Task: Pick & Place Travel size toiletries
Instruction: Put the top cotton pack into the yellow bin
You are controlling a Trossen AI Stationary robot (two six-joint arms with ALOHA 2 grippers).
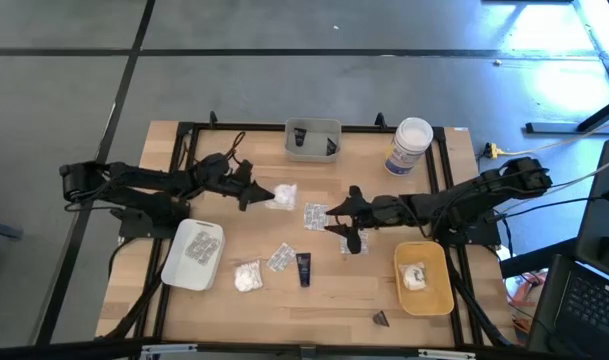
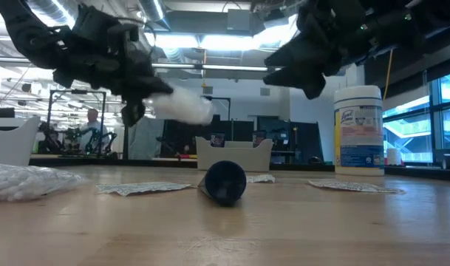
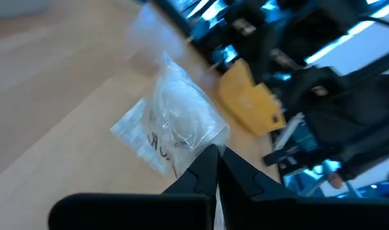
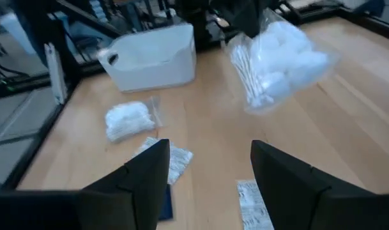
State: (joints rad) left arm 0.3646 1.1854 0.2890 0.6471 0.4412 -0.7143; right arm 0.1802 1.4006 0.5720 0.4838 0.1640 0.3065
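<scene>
From above, the left gripper (image 1: 256, 194) pinches a white bundle (image 1: 281, 196) in closed fingers, just right of the white tray (image 1: 174, 268), which already carries one packet. That tray makes the natural landmark. The step in hand looks like carrying the bundle over to the right gripper; best done by keeping it lifted until that gripper has closed on it, since the bag dangles loosely. The right gripper (image 1: 346, 228) hovers with fingers spread, well right of the tray, over a silvery packet (image 1: 315, 215). A second bundle (image 1: 247, 276), another packet (image 1: 281, 259) and a dark tube (image 1: 303, 268) lie just right of the tray, under any low path.

At table height, the bundle (image 2: 182, 106) hangs clear above the wood in the left gripper (image 2: 140, 100); the tube (image 2: 225, 182) lies end-on below.

In the left wrist view, the closed fingers (image 3: 210, 167) nip only the bag's edge (image 3: 178, 121), so a slow swing seems wise.

In the right wrist view, the spread fingers (image 4: 152, 169) frame bare wood; the held bundle (image 4: 277, 61) hangs beyond, and the tray (image 4: 152, 57) sits further off with open room between. The arms are near each other at mid-table, which I judge the main crowding risk.
</scene>
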